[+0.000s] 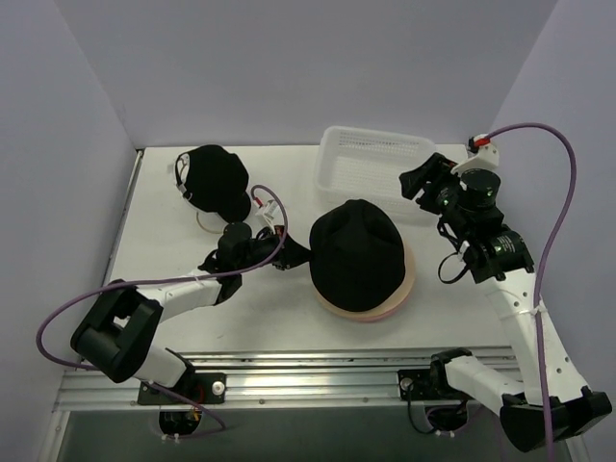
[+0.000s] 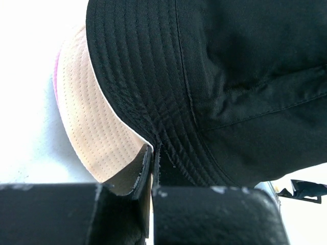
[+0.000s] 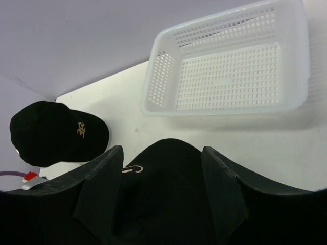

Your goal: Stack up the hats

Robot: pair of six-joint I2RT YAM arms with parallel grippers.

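A black bucket hat [image 1: 356, 252] sits on top of a tan bucket hat [image 1: 408, 277] and a pink one [image 1: 358, 316] at the table's middle. My left gripper [image 1: 292, 253] is shut on the black hat's left brim. In the left wrist view the gripper [image 2: 153, 151] pinches the black brim [image 2: 153, 81], with the tan brim [image 2: 89, 122] beside it. A black cap [image 1: 214, 180] lies at the back left. My right gripper [image 1: 421, 183] is open and empty, raised to the right of the stack. In the right wrist view it [image 3: 162, 153] looks down on the black hat [image 3: 163, 184]. The white cap's brim shows from under the black cap.
A white mesh basket [image 1: 337, 168] stands at the back right, just behind the stack and next to my right gripper; it also shows in the right wrist view [image 3: 158, 76], as does the black cap [image 3: 51, 132]. Walls close in the back and sides.
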